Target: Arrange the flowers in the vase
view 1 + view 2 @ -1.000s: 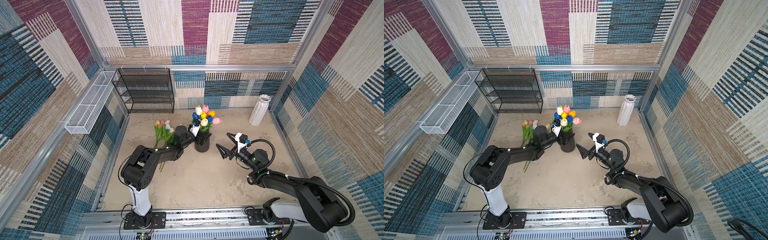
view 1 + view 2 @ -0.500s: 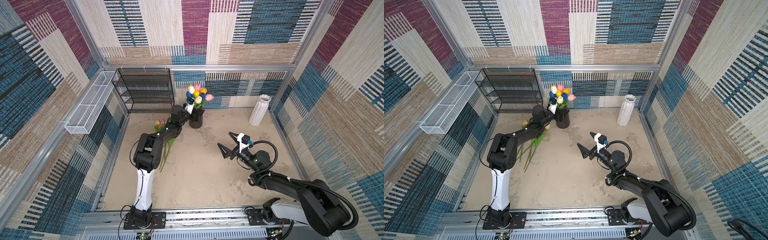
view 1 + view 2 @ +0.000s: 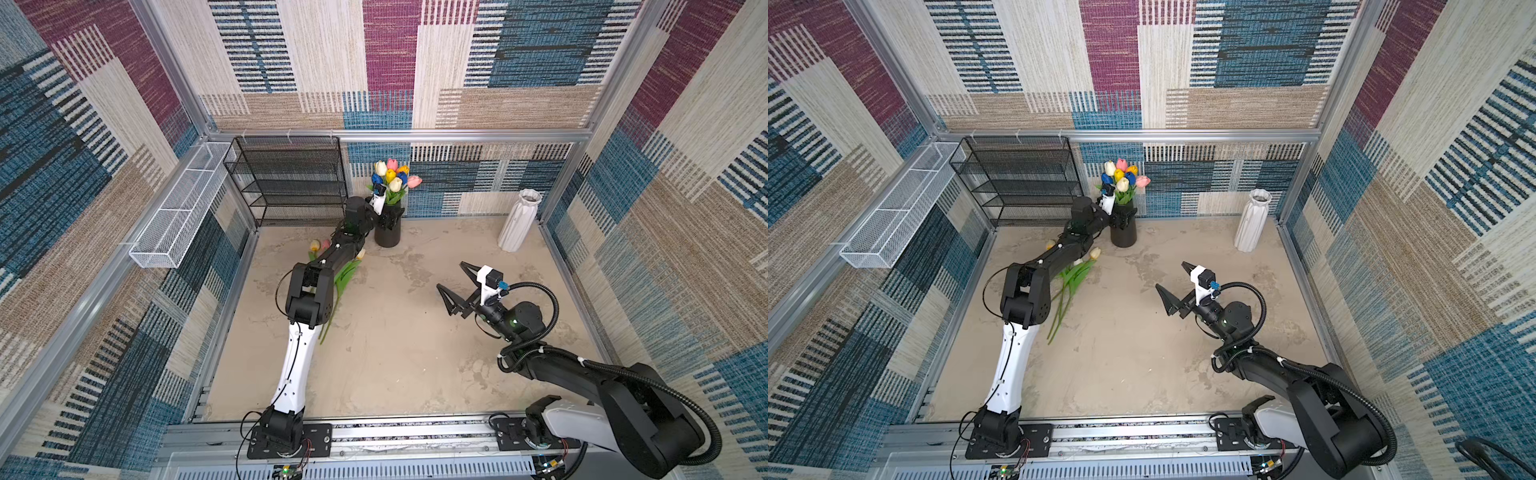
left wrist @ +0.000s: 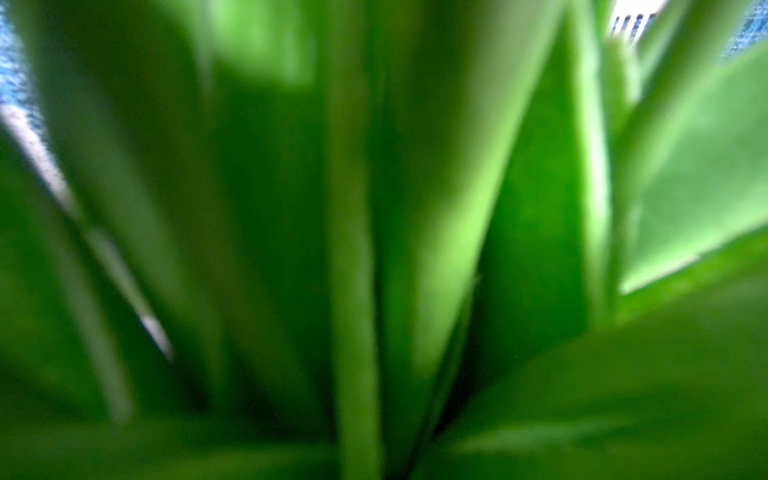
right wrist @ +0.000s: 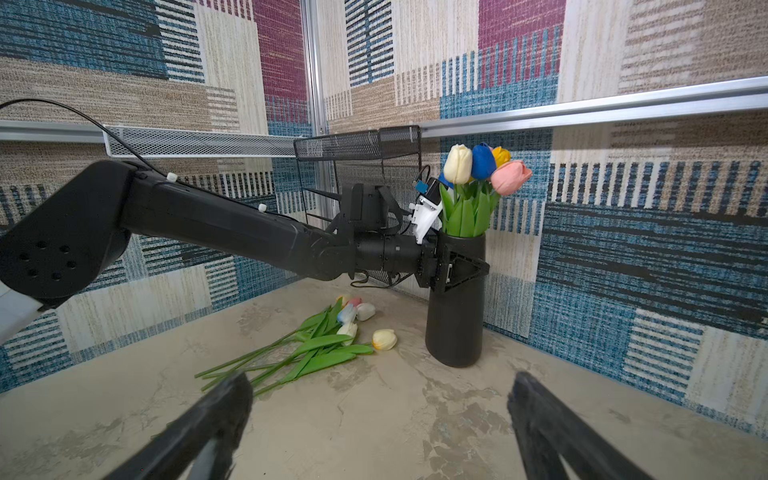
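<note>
As flowers (image 5: 328, 341) lie, left claw (image 5: 459, 264) (seemingly) round vase (image 5: 455, 328)

Both top views look down over the whole worktop (image 3: 395, 353); left wrist nose-deep in leaves (image 4: 436, 187); right wrist low, facing the black vase (image 5: 455, 324).

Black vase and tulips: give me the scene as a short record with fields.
black vase: upright on the table by the back wall, beside the wire shelf
tulips in vase: cream, blue, yellow, pink heads
loose tulips: lying flat on the table, near the left arm
left claw: clamped around the black vase's upper part
right claw: open, empty, above the table
white vase: upright, back right corner, no flowers
</note>
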